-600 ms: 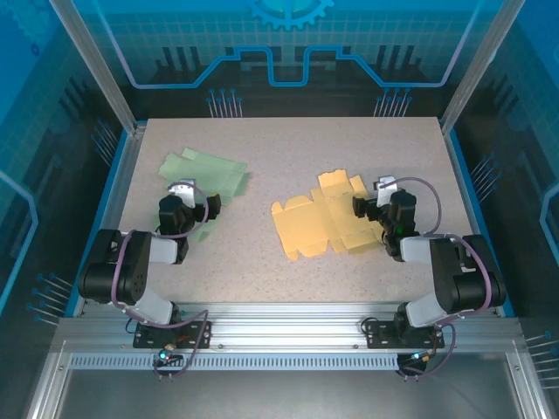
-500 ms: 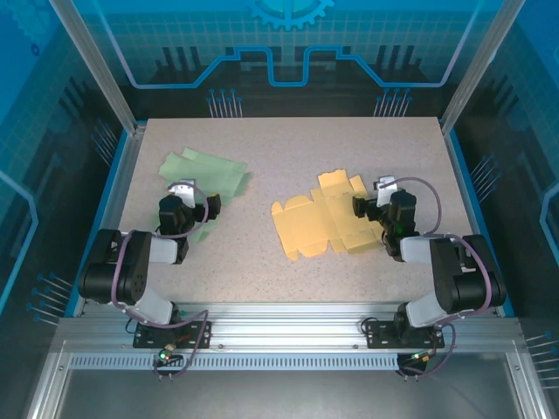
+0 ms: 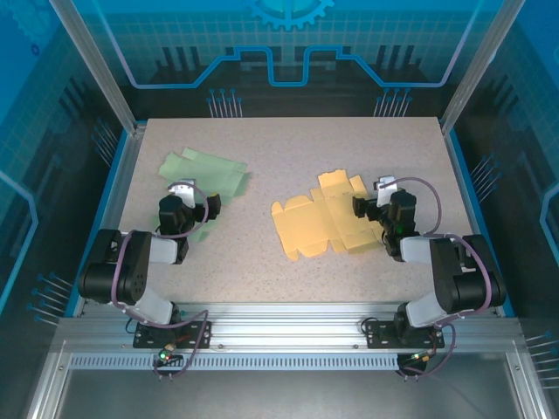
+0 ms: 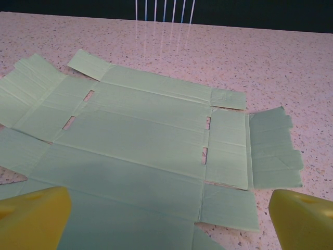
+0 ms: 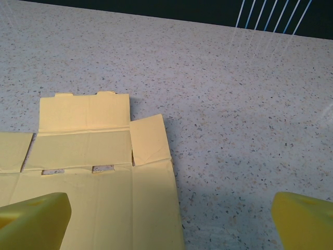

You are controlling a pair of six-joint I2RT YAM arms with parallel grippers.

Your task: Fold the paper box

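Note:
Two unfolded paper box blanks lie flat on the speckled table. The green blank is at the left, the yellow blank at the centre right. My left gripper hovers open over the green blank's near edge, its yellow fingertips wide apart with nothing between them. Over the yellow blank's right edge my right gripper stands open too, the fingertips spread and empty.
The table is bordered by a blue rim and aluminium frame posts. Bare tabletop stretches between the two blanks and along the far side.

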